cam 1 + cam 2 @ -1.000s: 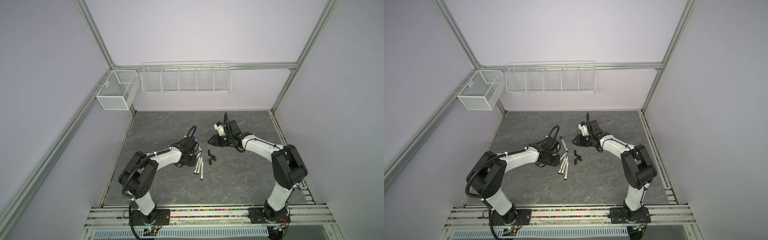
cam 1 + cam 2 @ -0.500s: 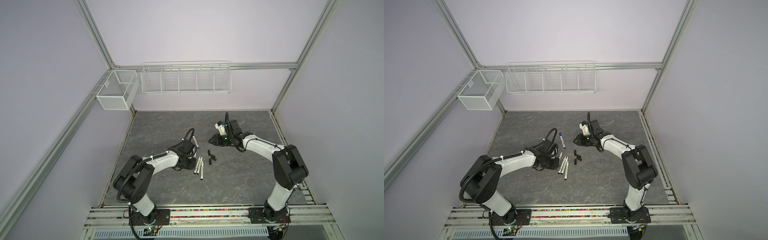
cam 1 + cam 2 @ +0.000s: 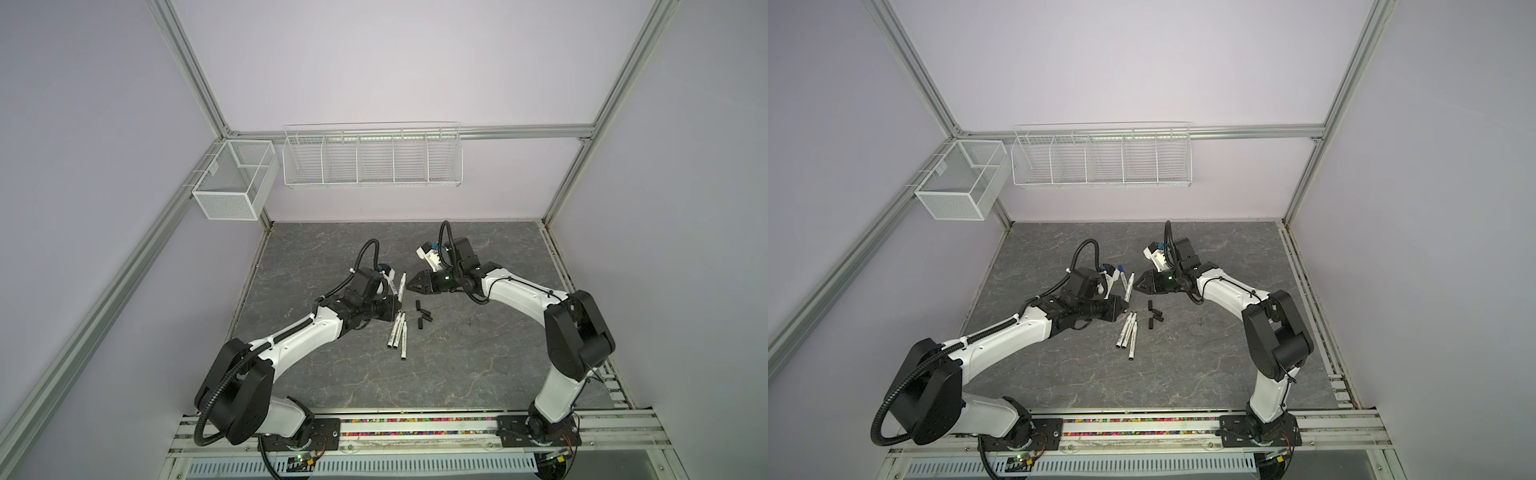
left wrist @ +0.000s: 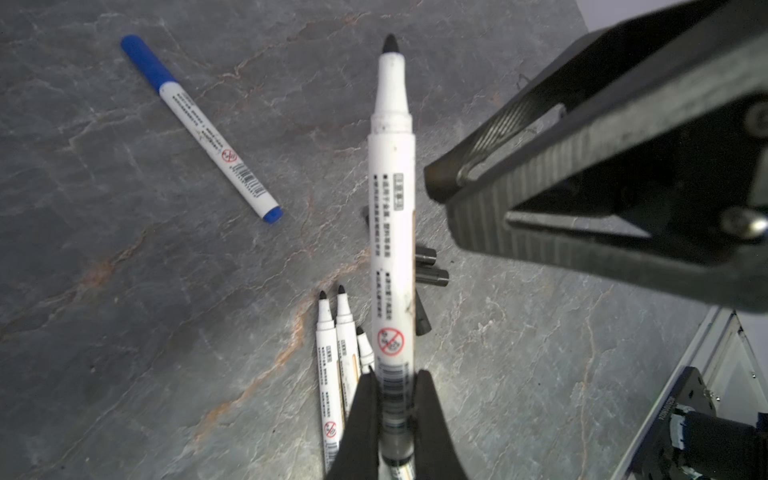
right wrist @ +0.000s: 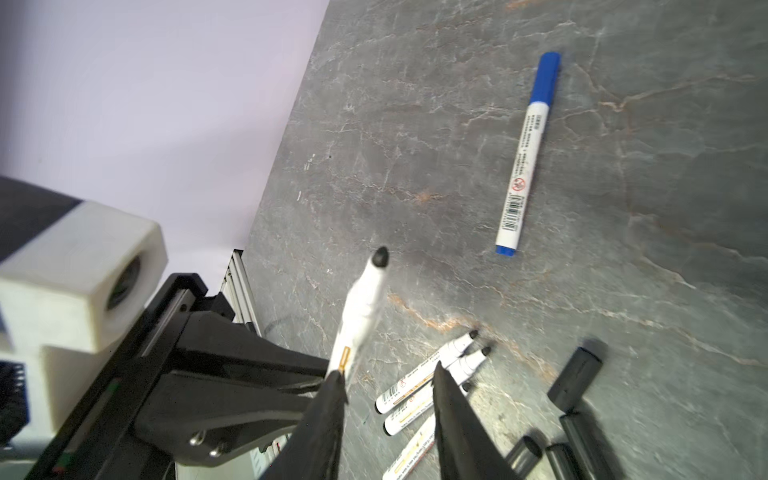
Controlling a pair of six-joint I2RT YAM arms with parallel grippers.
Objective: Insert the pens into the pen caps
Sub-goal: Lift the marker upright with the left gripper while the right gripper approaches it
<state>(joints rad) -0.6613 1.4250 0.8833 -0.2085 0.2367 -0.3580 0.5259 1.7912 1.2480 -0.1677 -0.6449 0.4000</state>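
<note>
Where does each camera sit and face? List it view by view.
Top views: high behind the robot, looking down on the table; both arms, left tool near right tool.
Left wrist: on the left arm, looking along its tool, shut on an uncapped pen; right tool intrudes.
Right wrist: on the right arm, looking past its open tool at that pen.
Shared: both wrist views show the blue pen and black caps.

Smooth plastic with a soft gloss is seen on the slim white black-tipped marker pen (image 4: 391, 216). The short black cylindrical caps (image 5: 575, 380) are of duller plastic. The dark grey veined tabletop (image 3: 478, 365) is finished matt, like stone.
</note>
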